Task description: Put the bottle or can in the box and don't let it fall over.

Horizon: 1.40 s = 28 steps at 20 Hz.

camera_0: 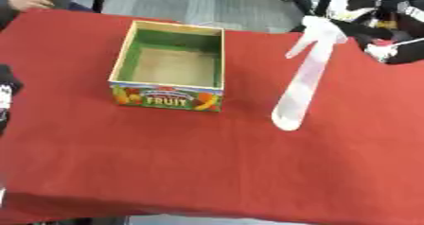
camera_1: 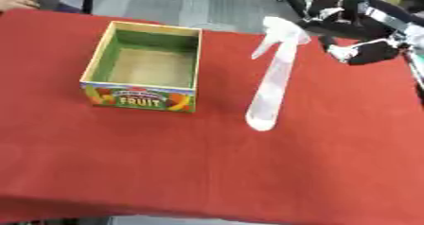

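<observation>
Counter (camera_0: 207,172): red cloth cover, seen in left eye view.
Box (camera_0: 124,54): open-topped, green inner walls, "FRUIT" printed on near side; stands left of centre.
Bottle (camera_0: 302,84): pale, blurred, long; base near, top tilted far and right, right of the box and apart from it.
Right robot hand (camera_1: 348,28): right eye view, far right, at the bottle's top; whether the fingers clasp it cannot be told.
Left robot hand (camera_0: 6,96): dark shape at left edge; finger state cannot be told.
</observation>
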Each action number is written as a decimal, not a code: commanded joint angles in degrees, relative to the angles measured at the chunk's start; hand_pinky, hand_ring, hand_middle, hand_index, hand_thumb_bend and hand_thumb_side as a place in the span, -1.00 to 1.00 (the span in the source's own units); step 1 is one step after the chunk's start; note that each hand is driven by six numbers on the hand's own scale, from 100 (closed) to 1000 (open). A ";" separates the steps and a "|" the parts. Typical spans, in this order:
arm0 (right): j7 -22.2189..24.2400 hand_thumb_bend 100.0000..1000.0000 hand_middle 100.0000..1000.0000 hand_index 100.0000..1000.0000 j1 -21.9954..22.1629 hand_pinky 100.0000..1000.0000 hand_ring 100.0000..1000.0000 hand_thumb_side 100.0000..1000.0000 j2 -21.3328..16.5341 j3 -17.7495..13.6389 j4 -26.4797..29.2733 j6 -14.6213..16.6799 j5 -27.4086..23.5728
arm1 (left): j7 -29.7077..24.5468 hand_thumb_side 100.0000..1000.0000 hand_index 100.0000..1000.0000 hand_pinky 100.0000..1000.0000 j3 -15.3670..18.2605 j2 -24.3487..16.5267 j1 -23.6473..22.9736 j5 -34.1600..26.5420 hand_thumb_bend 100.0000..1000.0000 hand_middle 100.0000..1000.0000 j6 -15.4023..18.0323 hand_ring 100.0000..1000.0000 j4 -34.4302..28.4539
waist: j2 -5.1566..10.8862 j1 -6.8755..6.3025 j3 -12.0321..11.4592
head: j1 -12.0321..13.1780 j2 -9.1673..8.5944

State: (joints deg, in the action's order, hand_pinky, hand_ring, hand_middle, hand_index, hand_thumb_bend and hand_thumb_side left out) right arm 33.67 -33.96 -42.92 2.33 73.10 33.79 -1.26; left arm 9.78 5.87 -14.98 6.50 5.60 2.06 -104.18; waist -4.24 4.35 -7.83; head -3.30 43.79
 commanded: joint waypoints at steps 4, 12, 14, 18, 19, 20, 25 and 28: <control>3.22 -1.00 1.00 0.76 1.78 0.54 1.00 -0.76 -5.49 -1.07 5.42 3.99 -2.27 | 0.46 0.25 0.39 0.37 0.62 -1.56 -0.05 0.13 -0.56 -0.05 0.04 0.15 -0.76 | 1.27 -0.11 0.53 | 0.75 0.33; 4.27 -1.00 1.00 0.87 1.75 0.55 1.00 -0.76 -6.72 0.63 10.13 3.46 -5.68 | 0.56 0.25 0.39 0.37 0.77 -1.75 -0.56 0.19 -0.57 -0.05 -0.02 0.15 -0.67 | 1.82 0.01 0.97 | 1.11 0.33; 5.12 -1.00 1.00 0.88 0.89 0.55 1.00 -0.77 -6.25 1.58 11.00 3.10 -6.66 | 0.41 0.25 0.39 0.37 0.64 -1.73 -0.55 0.11 -0.57 -0.05 -0.01 0.15 -0.60 | 1.94 0.00 1.01 | 1.00 0.33; 7.40 -1.00 1.00 0.90 -1.74 0.55 1.00 -0.77 -4.51 3.57 11.31 2.30 -7.48 | 0.22 0.25 0.39 0.37 0.61 -1.74 -0.58 0.05 -0.57 -0.05 0.03 0.15 -0.62 | 2.10 -0.19 0.90 | 0.70 0.33; 7.98 -1.00 1.00 0.90 -2.47 0.55 1.00 -0.77 -3.87 4.03 11.18 2.12 -7.69 | 0.21 0.25 0.39 0.37 0.60 -1.72 -0.59 0.03 -0.57 -0.05 0.03 0.15 -0.63 | 2.12 -0.25 0.83 | 0.64 0.33; 8.54 -1.00 1.00 0.90 -3.11 0.55 1.00 -0.76 -3.27 4.38 10.93 1.92 -7.86 | 0.19 0.25 0.39 0.37 0.58 -1.71 -0.60 0.01 -0.57 -0.05 0.03 0.15 -0.64 | 2.14 -0.31 0.77 | 0.60 0.33; 10.81 -1.00 1.00 0.90 -5.85 0.55 1.00 -0.67 -0.20 5.30 8.93 0.98 -8.62 | 0.05 0.25 0.39 0.37 0.44 -1.65 -0.55 -0.07 -0.57 -0.05 0.03 0.15 -0.67 | 2.22 -0.45 0.50 | 0.40 0.33; 11.70 -1.00 1.00 0.91 -6.99 0.55 1.00 -0.63 1.14 5.51 7.78 0.69 -8.74 | -0.03 0.25 0.39 0.37 0.35 -1.62 -0.49 -0.12 -0.57 -0.05 0.04 0.15 -0.67 | 2.23 -0.51 0.34 | 0.20 0.33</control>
State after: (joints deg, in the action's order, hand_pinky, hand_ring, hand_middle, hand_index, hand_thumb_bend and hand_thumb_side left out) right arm 38.90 -39.72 -41.05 8.20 81.11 28.56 -9.59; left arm 9.99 6.19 -15.58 5.56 5.62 2.03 -104.17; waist -2.88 4.16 -7.48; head -2.94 43.80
